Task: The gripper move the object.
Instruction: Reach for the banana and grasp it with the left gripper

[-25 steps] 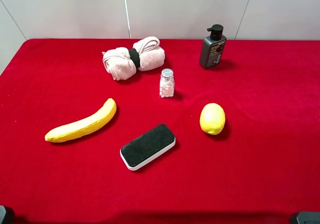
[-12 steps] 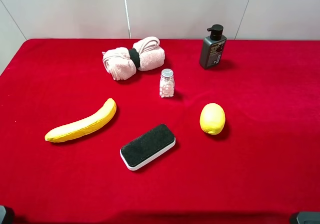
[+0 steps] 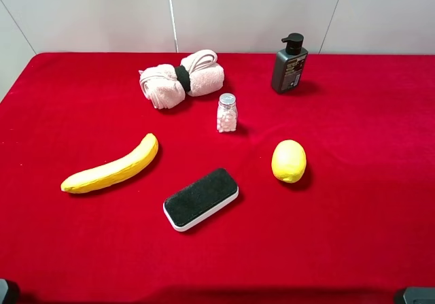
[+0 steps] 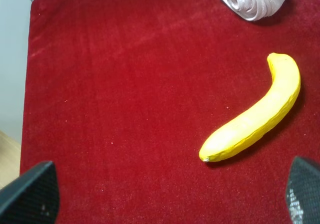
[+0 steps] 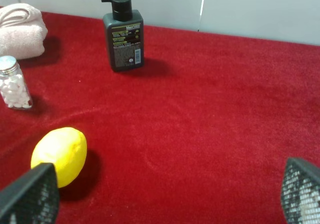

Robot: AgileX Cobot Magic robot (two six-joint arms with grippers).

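The long curved yellow banana lies flat on the red cloth at the left; the left wrist view shows it too. My left gripper is open and empty, its two dark fingertips wide apart, back from the banana and not touching it. My right gripper is open and empty, its fingertips wide apart, near the round yellow lemon. In the exterior high view only dark bits of the arms show at the bottom corners.
A black-and-white eraser block lies right of the banana. A small pill bottle, a rolled pink towel and a dark pump bottle stand farther back. The lemon sits at centre right. The cloth's left edge is well away from the banana.
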